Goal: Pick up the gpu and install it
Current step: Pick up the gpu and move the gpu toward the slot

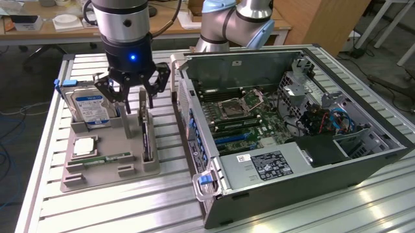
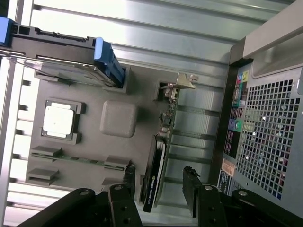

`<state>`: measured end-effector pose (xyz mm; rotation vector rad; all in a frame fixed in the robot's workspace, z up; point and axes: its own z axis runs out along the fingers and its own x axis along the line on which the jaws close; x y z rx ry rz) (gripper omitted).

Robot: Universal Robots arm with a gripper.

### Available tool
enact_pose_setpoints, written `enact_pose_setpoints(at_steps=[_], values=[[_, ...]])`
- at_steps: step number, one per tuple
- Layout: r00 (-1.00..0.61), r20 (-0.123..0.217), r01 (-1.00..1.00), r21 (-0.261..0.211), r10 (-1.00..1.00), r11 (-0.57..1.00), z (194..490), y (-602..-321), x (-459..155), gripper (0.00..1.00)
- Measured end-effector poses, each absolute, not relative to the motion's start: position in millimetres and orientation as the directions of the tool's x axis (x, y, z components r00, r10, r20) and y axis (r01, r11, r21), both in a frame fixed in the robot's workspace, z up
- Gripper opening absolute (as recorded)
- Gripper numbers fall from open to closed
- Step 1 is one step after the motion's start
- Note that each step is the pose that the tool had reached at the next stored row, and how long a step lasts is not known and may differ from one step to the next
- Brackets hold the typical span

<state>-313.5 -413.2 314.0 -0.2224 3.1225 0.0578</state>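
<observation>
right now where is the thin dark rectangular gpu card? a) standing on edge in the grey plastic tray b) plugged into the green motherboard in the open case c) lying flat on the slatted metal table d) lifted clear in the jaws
a: the thin dark rectangular gpu card stands on edge in a slot of the grey plastic tray, with the jaws open just above it and not closed on it.

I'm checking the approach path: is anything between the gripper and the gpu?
Nothing visible. The open gripper hangs directly above the gpu, which stands on edge in the grey tray; the hard drive stands apart, toward the exterior view's left.
</observation>
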Motion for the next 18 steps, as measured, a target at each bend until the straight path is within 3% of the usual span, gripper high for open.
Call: enact_pose_setpoints(at_steps=[18], values=[[-0.99,-0.013,-0.138,0.036,-0.138,0.99,308.6,-413.2,-313.4,0.53]])
